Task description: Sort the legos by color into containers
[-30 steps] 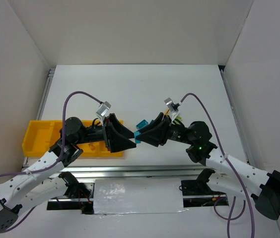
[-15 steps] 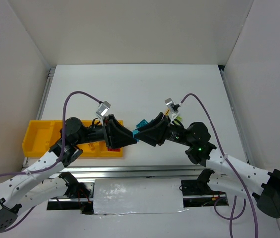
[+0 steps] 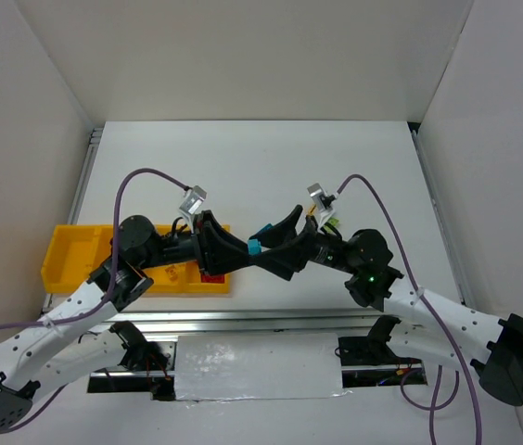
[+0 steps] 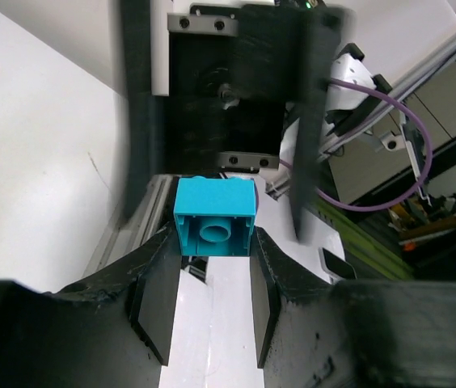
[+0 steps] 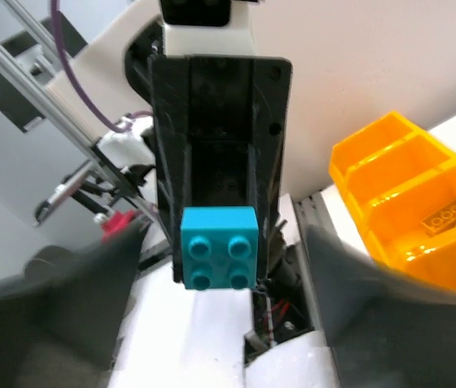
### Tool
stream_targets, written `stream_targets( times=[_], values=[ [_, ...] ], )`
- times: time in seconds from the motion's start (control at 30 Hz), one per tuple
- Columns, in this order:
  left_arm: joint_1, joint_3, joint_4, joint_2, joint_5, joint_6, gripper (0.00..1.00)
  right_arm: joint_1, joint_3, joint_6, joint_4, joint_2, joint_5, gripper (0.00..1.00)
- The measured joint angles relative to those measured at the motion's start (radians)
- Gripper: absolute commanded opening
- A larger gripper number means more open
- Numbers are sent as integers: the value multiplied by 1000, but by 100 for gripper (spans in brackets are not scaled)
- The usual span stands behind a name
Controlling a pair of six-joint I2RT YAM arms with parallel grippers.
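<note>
A teal-blue lego hangs above the table between the two arms. My left gripper is shut on it; in the left wrist view the brick sits pinched between the fingertips, hollow underside toward the camera. My right gripper faces it, open, its fingers spread wide on either side of the brick without touching it. The yellow containers tray lies at the left, partly under the left arm. A red lego shows in its right end compartment, and a yellow lego lies in another.
Small yellow and light green legos lie on the table just behind the right wrist. A metal rail runs along the near table edge. White walls close in the table at the left, back and right.
The left gripper closed on the teal-blue lego that the right gripper was holding out. The right gripper then opened wide and let go. Both arms stayed nearly in place.
</note>
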Motion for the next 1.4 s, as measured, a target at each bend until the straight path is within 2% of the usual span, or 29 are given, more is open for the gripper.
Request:
stream_targets(
  times=[0.23,0.37,0.43,0.53,0.63,0.77,0.83,0.9,1.03,1.27,1.33,1.4],
  values=[
    [-8,43,-153,-47,-150,52,0,2,-3,-21,-97,-21,75,100],
    [-1,154,-382,-45,-340,106,0,-55,-2,-25,-253,-85,178,100],
    [27,239,-531,-29,-486,119,0,-105,-2,-23,-344,-133,240,100],
    [166,372,-755,33,-697,120,0,-173,-2,-23,-463,-207,320,100],
    [474,402,-894,90,-820,109,0,-190,-2,-35,-550,-266,358,100],
    [928,315,-979,193,-860,109,0,-193,-2,-55,-622,-307,365,100],
    [1054,273,-1024,238,-905,103,0,-193,-2,-66,-649,-315,364,100],
    [1109,248,-1072,262,-966,95,0,-194,-2,-78,-668,-318,360,100],
    [1139,254,-1103,278,-1049,72,0,-194,-2,-101,-698,-316,352,100],
    [1232,265,-1116,389,-1108,51,0,-194,-2,-109,-700,-292,324,100],
    [1239,265,-1121,409,-1106,52,10,-194,-2,-109,-699,-284,312,100],
    [1246,265,-1116,410,-1098,54,27,-194,-2,-109,-699,-274,298,100]
  ],
)
